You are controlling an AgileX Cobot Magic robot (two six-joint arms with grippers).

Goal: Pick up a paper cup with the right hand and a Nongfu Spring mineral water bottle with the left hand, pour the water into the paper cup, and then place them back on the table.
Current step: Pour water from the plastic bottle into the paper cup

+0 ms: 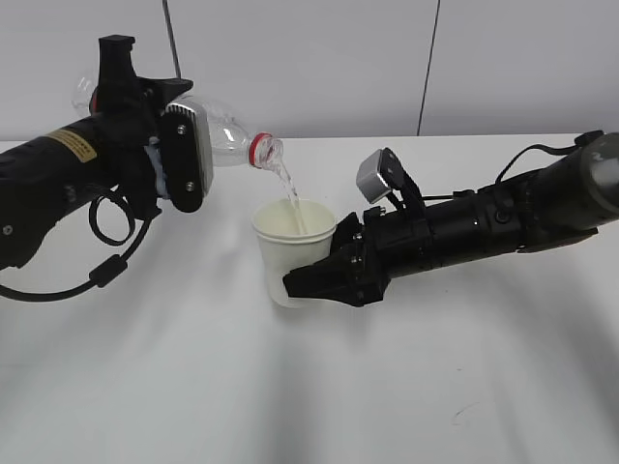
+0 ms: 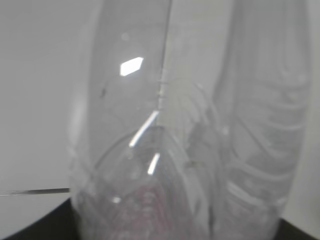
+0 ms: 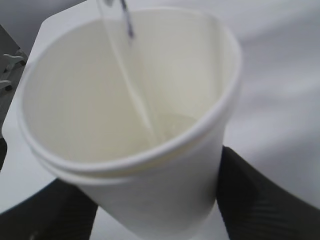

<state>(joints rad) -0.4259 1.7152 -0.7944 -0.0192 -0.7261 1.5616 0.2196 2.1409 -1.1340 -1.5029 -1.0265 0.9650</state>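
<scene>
Left pincer grips the tilted bottle, water streaming into the cup clamped by the right pincer.

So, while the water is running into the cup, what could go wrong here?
1. The stream of water lands near the middle of the cup; a small tilt of the bottle could send it over the rim.
2. The right gripper squeezes the thin cup, which might buckle as it fills.

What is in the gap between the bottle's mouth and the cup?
A thin stream of water runs from the bottle mouth down into the cup. The outside view shows it best; the right wrist view shows it landing inside.
</scene>
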